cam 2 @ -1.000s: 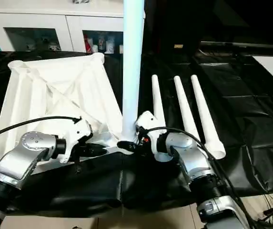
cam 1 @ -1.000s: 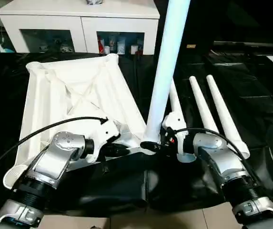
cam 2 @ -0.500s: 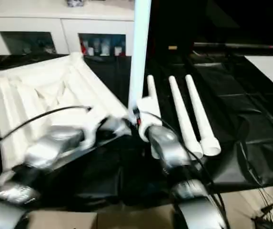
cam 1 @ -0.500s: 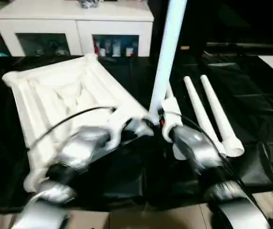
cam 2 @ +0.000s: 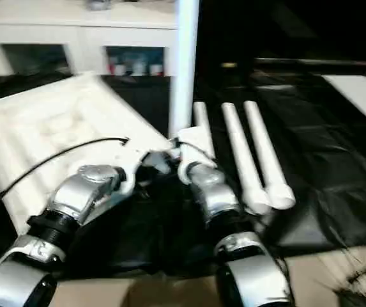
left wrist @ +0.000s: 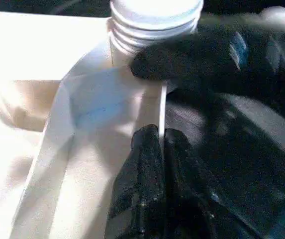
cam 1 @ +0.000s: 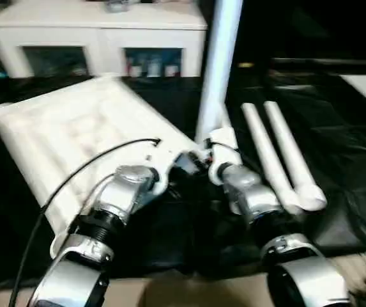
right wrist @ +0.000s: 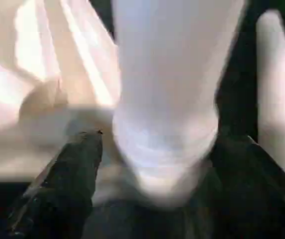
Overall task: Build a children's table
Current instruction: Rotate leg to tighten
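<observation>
Black sheeting (cam 1: 336,134) covers the work surface, and a white cabinet (cam 1: 99,32) with glass doors stands along the far side.

On the sheeting lies the white table top (cam 1: 74,134), underside up, spreading from the far left toward the middle where both arms meet. Its ribbing is too blurred in the head views to make out.

1 white leg (cam 1: 220,64) stands nearly upright at the near right corner of the top, rising out of the picture. In the left wrist view its threaded end (left wrist: 154,20) sits at the corner of the top (left wrist: 43,99), close against the white plastic there; whether it is seated in the socket cannot be told.

The right gripper (right wrist: 149,164) holds this upright leg (right wrist: 174,74) near its lower end, 1 black finger (right wrist: 72,174) on each side of the tube, closed around it.

The left gripper (left wrist: 160,144) has its 2 black fingers (left wrist: 144,164) pressed together on a thin white edge of the table top just beside the leg's base, pinching it. The other gripper's black finger (left wrist: 182,55) lies across the leg's base in that same view.

3 more white legs (cam 1: 278,150) lie side by side on the sheeting to the right of the upright leg, wider ends toward the robot, 1 partly hidden behind the right arm.
</observation>
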Controlling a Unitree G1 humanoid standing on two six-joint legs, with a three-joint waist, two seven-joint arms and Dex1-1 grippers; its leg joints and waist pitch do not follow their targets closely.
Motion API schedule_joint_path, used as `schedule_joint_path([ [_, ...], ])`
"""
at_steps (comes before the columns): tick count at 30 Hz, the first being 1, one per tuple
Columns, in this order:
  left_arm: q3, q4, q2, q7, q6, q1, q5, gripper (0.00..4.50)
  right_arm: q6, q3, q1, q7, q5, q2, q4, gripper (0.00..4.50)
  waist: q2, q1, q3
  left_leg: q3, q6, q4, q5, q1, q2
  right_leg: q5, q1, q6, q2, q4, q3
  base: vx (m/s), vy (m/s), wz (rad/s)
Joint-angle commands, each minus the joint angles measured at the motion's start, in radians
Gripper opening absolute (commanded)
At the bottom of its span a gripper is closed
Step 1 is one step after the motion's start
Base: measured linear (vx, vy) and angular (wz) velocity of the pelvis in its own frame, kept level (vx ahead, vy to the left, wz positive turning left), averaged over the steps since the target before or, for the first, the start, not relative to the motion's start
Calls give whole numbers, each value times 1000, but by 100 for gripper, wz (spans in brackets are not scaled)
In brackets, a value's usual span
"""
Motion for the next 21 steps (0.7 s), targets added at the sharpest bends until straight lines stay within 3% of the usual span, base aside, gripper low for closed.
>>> schedule_joint_path([
  [1,-15,28,-15,-10,-9,26,-8,0,-3,48,-7,70,16,42,6,400,0,5,-52,0,-12,-72,-367,-3,-2,-343,36,-140,-20,-89,8,0,0,0],
  [3,-29,13,3,-50,-29,39,-3,0,-14,50,0,98,14,27,-18,410,1,3,-51,3,1,-69,-359,1,-1,-300,31,-165,-19,-87,11,0,0,0],
  [7,-56,-30,44,-131,-57,75,-5,0,-30,70,24,170,11,-22,-78,410,-2,0,-52,4,15,-69,-344,-4,1,-280,36,-179,-19,-86,10,0,0,0],
  [13,-56,-89,131,-246,-79,133,-33,0,-61,80,65,331,17,-132,-181,410,1,11,-53,10,34,-65,-278,-1,4,-172,39,-216,-17,-75,12,0,0,0],
  [21,-70,-199,214,-404,-153,194,-73,0,-89,144,114,550,25,-227,-274,410,1,21,-47,9,17,-72,-357,4,8,-291,30,-192,-20,-84,15,0,0,0],
])
